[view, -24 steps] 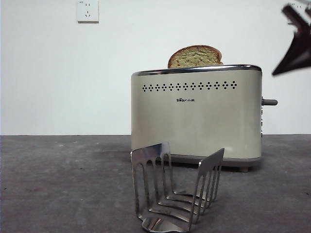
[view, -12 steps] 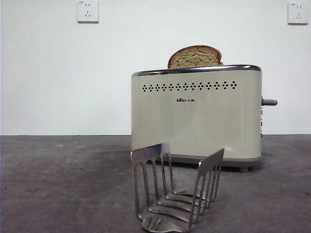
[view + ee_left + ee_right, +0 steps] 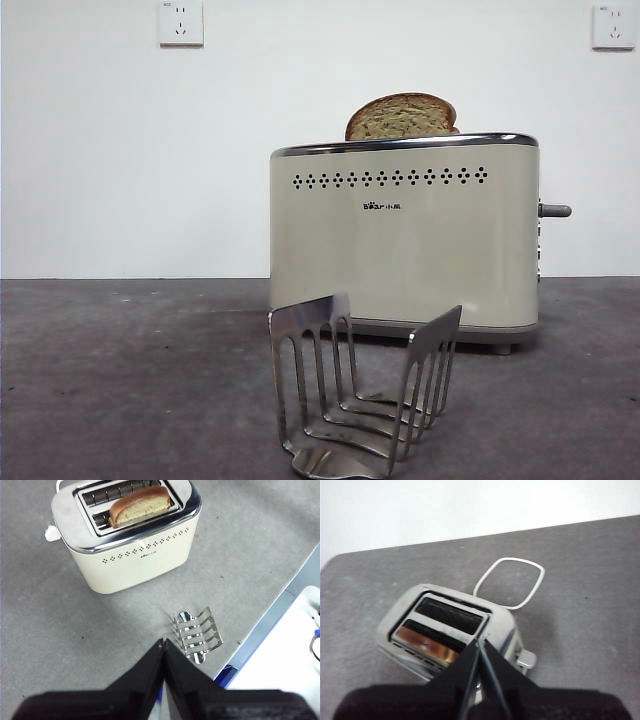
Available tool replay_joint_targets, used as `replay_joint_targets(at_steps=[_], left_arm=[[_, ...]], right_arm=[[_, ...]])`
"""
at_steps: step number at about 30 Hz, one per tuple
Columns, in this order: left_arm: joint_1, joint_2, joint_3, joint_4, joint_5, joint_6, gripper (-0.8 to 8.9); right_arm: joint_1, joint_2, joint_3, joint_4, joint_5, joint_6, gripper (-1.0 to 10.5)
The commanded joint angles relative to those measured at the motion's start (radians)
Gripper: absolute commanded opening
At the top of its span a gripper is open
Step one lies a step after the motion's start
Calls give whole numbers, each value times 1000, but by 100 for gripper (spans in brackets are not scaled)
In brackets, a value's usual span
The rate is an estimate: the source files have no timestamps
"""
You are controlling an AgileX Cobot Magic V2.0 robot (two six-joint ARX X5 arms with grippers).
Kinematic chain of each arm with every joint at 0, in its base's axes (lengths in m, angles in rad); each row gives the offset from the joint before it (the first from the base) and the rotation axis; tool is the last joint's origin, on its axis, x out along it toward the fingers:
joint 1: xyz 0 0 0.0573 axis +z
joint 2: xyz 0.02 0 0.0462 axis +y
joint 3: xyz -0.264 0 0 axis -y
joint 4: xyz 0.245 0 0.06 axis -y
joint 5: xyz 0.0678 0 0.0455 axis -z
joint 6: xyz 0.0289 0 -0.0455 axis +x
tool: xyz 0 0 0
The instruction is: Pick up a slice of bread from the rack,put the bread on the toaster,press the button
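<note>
The cream toaster (image 3: 405,245) stands on the dark table. The slice of bread (image 3: 402,117) sits upright in one of its slots, its rounded brown top sticking out. The button (image 3: 555,210) juts from the toaster's right end. The steel rack (image 3: 362,395) stands empty in front of the toaster. No arm shows in the front view. In the left wrist view my left gripper (image 3: 164,642) is shut and empty, high above the rack (image 3: 197,635) and toaster (image 3: 127,530). In the right wrist view my right gripper (image 3: 479,641) is shut and empty, high above the toaster (image 3: 447,630) and well away from the button (image 3: 526,658).
A white cord loop (image 3: 510,582) lies on the table behind the toaster. The table's edge, with a blue strip (image 3: 227,672) and a white surface (image 3: 280,655) beyond it, runs close to the rack. Two wall sockets (image 3: 180,22) sit on the white wall.
A dark gripper tip that showed at the front view's top right corner one second ago has left that view. The bread, toaster and rack have not moved.
</note>
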Motion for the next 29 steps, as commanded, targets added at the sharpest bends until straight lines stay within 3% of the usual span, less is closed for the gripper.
replay_joint_targets(at_steps=[1,3,7,13,16,23,25,29], left_arm=[[8,0,-6,2,-2,8,-4],[22,-6,-6,3,-5,23,-4],[97,-24,-10,3,-10,139,-4],[289,-116,-134,68,-8,274,-4],[396,-225,-322,289,43,341,-4],[639,-546,-929,917,106,367,-4],[690,-636,-1091,1053,107,356,-4],[781,-864,-1448,1277,109,248,-4]], right_arm=[[0,7,4,-3,26,0,0],[0,16,4,-11,40,0,0],[0,33,4,-19,85,0,0],[0,54,4,-18,135,0,0],[0,66,4,-18,135,0,0],[0,93,4,-18,135,0,0],[0,99,4,-18,135,0,0],[0,108,4,-19,136,0,0]])
